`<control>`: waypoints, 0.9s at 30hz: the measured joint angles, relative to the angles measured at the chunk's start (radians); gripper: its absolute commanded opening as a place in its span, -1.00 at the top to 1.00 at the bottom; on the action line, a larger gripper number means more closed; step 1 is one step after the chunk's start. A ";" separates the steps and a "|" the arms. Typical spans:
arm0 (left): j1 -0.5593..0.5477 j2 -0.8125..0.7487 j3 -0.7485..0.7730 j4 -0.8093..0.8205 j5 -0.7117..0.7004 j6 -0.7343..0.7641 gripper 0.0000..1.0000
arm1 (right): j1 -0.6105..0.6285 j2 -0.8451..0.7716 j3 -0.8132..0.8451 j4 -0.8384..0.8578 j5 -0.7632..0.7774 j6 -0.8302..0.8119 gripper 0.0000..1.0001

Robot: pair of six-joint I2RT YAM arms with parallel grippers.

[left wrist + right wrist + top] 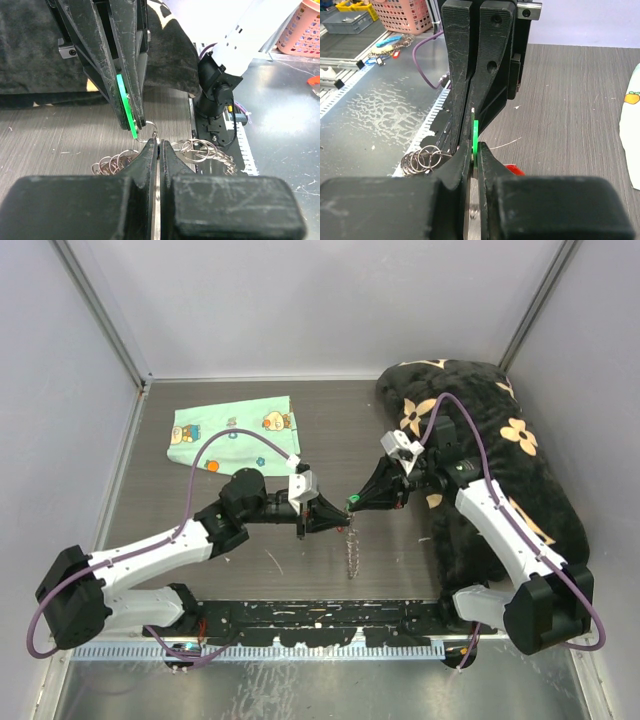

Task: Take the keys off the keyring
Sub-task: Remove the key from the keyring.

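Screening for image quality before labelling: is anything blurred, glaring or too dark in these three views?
Top external: evenly lit, sharp, but the black blanket swallows detail. Left wrist: the left pincer looms soft up close; green key crisp. Right wrist: glare streaks the metal sheet; right pincer soft.

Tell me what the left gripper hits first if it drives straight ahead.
Most likely the green-headed key pinched in the right gripper, directly ahead of the left gripper, which is shut on the keyring. The gap looks tiny, though depth is unclear.
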 measured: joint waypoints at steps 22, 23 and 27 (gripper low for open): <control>0.045 -0.003 -0.001 0.018 0.079 -0.071 1.00 | -0.013 0.008 -0.078 0.007 0.013 -0.026 0.69; 0.045 -0.001 -0.003 0.026 0.079 -0.078 1.00 | -0.013 0.008 -0.081 0.011 0.013 -0.026 0.69; 0.045 0.012 -0.015 0.068 0.079 -0.110 1.00 | -0.013 0.007 -0.093 0.026 0.015 -0.026 0.62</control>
